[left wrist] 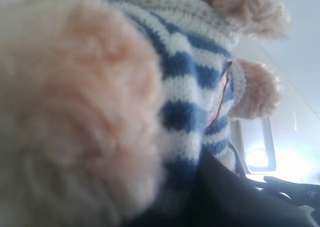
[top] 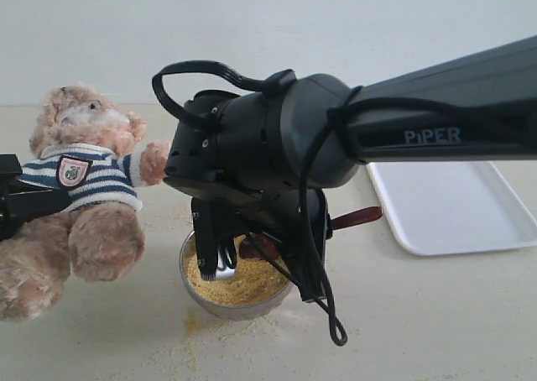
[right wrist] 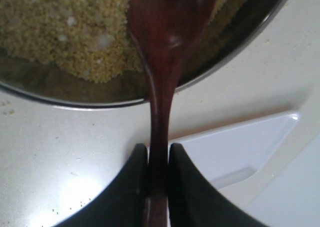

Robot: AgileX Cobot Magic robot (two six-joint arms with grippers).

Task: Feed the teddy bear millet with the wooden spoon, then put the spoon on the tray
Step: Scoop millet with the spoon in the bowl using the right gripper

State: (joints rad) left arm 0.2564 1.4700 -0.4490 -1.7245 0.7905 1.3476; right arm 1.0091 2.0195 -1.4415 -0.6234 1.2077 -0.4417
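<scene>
The teddy bear [top: 84, 180] in its striped shirt hangs tilted at the left, with my left gripper [top: 13, 200] shut on its side. The left wrist view is filled by the bear [left wrist: 190, 87], with one dark finger [left wrist: 235, 197] pressed against the shirt. My right gripper [right wrist: 158, 149] is shut on the handle of the wooden spoon [right wrist: 167, 32]. The spoon's oval end lies low over the millet [right wrist: 65, 32] in the steel bowl [right wrist: 250, 34]. From outside, the right gripper [top: 289, 230] hangs over the bowl [top: 235, 301], and the spoon's handle end [top: 357, 217] pokes out towards the white tray [top: 453, 205].
Loose millet grains [top: 197, 326] are scattered on the pale table in front of the bowl. The bulky right arm [top: 419, 112] crosses the view from the right and hides the table's middle. A tray corner [right wrist: 235, 147] shows just beyond the bowl.
</scene>
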